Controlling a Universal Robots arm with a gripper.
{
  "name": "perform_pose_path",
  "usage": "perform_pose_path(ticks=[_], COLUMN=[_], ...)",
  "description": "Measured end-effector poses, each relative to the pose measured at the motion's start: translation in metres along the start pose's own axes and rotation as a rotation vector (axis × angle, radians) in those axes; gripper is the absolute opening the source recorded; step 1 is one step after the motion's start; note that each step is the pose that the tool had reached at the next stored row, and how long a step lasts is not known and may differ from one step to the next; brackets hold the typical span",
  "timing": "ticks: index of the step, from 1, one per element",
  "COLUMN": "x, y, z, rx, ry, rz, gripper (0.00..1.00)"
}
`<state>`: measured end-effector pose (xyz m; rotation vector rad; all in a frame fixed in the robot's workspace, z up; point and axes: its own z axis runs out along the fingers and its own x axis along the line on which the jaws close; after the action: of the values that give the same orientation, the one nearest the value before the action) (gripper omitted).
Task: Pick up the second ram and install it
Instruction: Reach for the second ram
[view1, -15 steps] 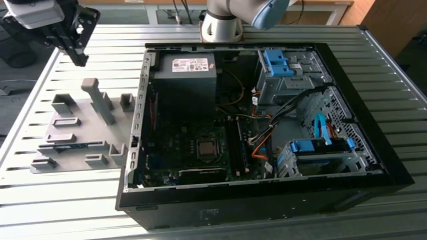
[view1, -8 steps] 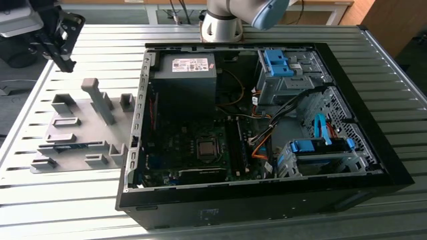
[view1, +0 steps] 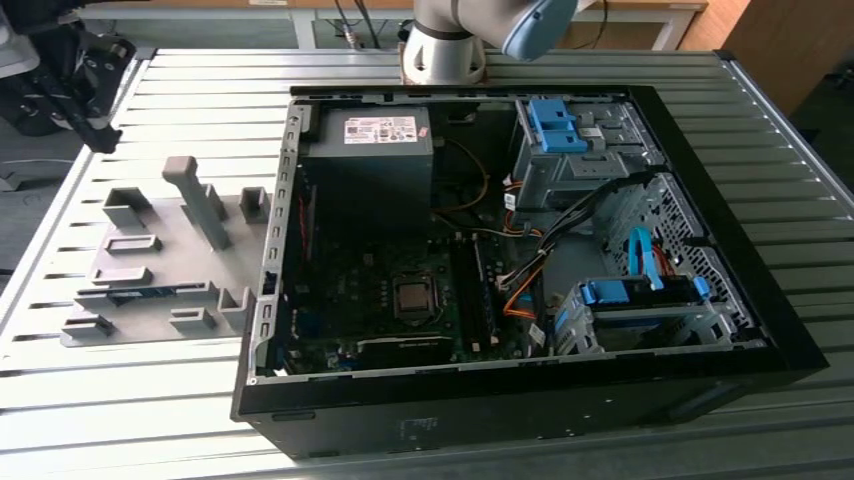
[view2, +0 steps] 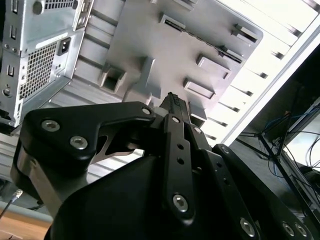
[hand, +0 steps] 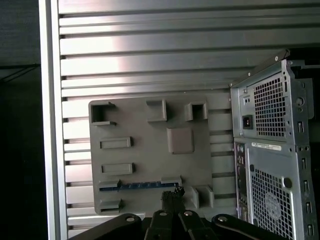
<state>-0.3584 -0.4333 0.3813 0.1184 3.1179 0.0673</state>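
Hovering closed claw (hand: 170, 193); one ram (hand: 140, 185) in fixture (hand: 145, 127).

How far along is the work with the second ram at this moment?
Nothing of it looks done: the second ram lies in its slot on the grey fixture. In hand: the gripper hovers above that fixture, jaws shut and empty. Left: both picking it up and seating it in the computer case.
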Motion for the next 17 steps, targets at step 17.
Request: perform_pose_path(ticks=[17], x=[0.0255], y=[-0.0099], z=[0.0030], rx=[0.0036], ry=[0.0052], rz=[0.000], gripper=[0.11])
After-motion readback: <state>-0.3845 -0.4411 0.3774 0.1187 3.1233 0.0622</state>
